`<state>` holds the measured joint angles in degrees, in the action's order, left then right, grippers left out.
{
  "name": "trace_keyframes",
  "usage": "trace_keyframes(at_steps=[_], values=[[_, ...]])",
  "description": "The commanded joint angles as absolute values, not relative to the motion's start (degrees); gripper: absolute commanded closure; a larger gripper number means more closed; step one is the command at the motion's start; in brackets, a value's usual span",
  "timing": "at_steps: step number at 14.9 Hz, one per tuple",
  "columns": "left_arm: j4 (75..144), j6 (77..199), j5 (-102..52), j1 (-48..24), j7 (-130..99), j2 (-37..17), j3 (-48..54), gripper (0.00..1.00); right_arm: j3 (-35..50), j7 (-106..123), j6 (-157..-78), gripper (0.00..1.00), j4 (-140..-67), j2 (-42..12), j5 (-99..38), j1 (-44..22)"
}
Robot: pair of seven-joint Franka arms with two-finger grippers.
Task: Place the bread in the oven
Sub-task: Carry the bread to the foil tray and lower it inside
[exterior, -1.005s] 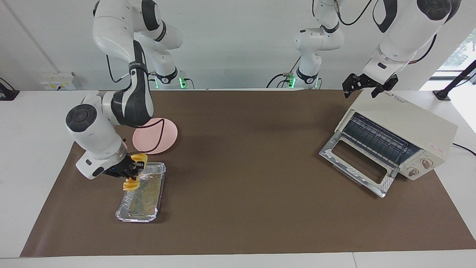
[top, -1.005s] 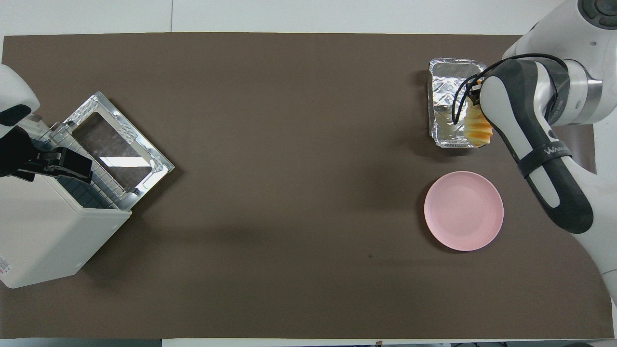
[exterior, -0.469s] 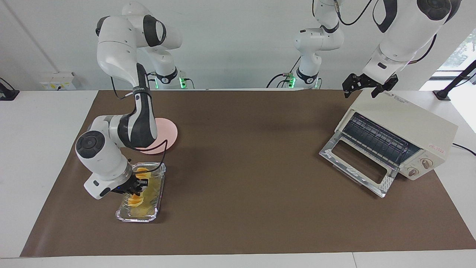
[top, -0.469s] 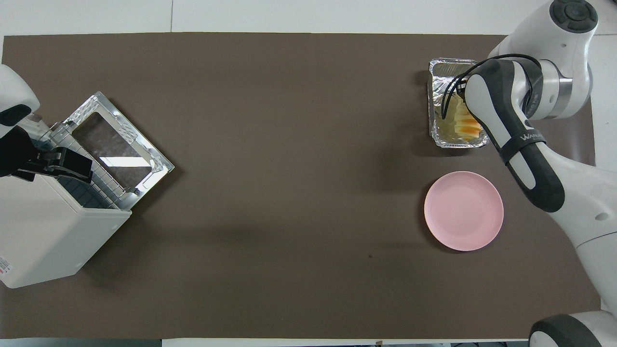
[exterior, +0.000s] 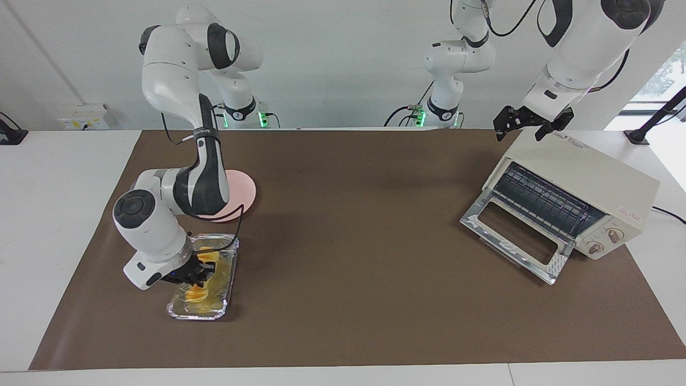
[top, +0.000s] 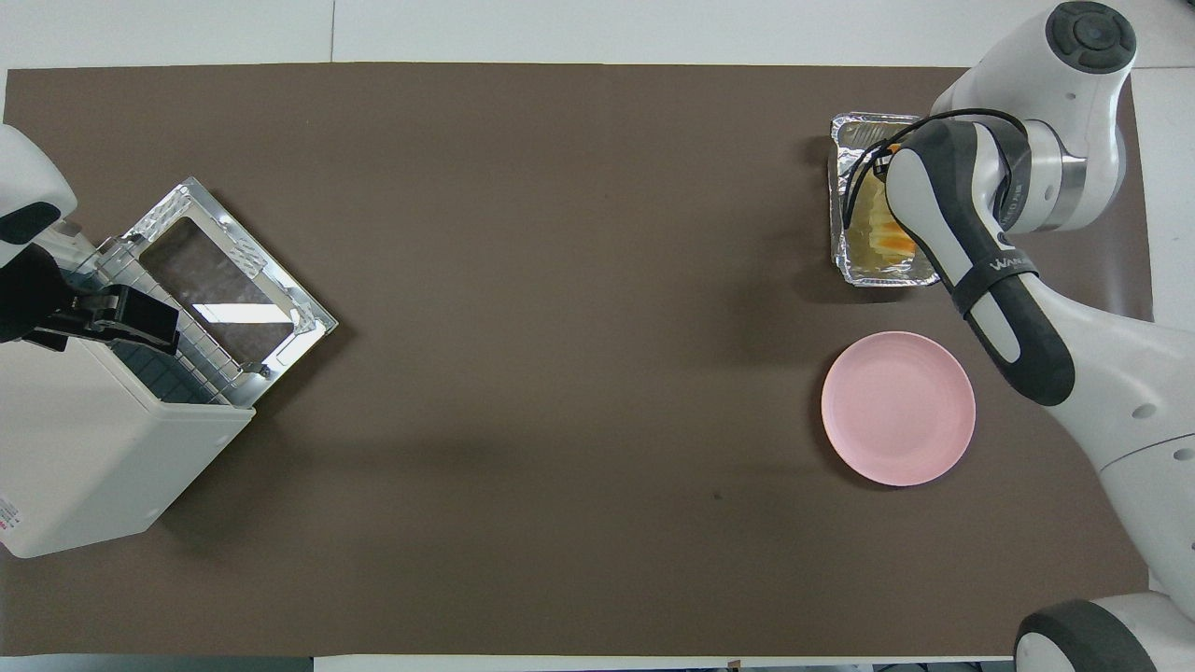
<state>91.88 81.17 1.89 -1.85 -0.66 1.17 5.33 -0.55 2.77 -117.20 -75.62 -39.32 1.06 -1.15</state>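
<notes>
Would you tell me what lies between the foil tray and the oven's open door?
Nothing: between the foil tray and the oven only bare brown mat shows in both views.

The bread (exterior: 199, 276) is looking yellow-orange, the tray (exterior: 225, 292) shining silver, the plate (top: 898, 408) showing pink, the oven (exterior: 584, 177) cream.

From above, the right arm covers much of the bread (top: 887, 241) and one side of the foil tray (top: 845, 191). The oven (top: 84, 448) runs off the picture's edge. The right arm hides no part of the pink plate (exterior: 244, 195).
</notes>
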Motion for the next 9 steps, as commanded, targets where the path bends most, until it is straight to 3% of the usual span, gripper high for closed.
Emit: trace_keyframes(at_steps=[1,2,3,9], values=[[93.51,81.21,1.05,-1.23,-0.09,2.81,5.45,0.00,-0.35,0.36,-117.33,1.00,-74.18,-40.08,0.35,-1.32],[93.43,81.21,1.05,-1.23,-0.09,2.81,5.45,0.00,-0.35,0.18,-117.33,0.37,-74.27,-39.99,0.26,-1.67],[93.43,81.21,1.05,-1.23,-0.09,2.81,5.45,0.00,-0.35,0.18,-117.16,0.00,-74.35,-39.99,0.26,-1.58],[93.43,81.21,1.05,-1.23,-0.09,2.81,5.45,0.00,-0.35,0.35,-113.92,0.00,-74.36,-38.06,0.79,-1.15]])
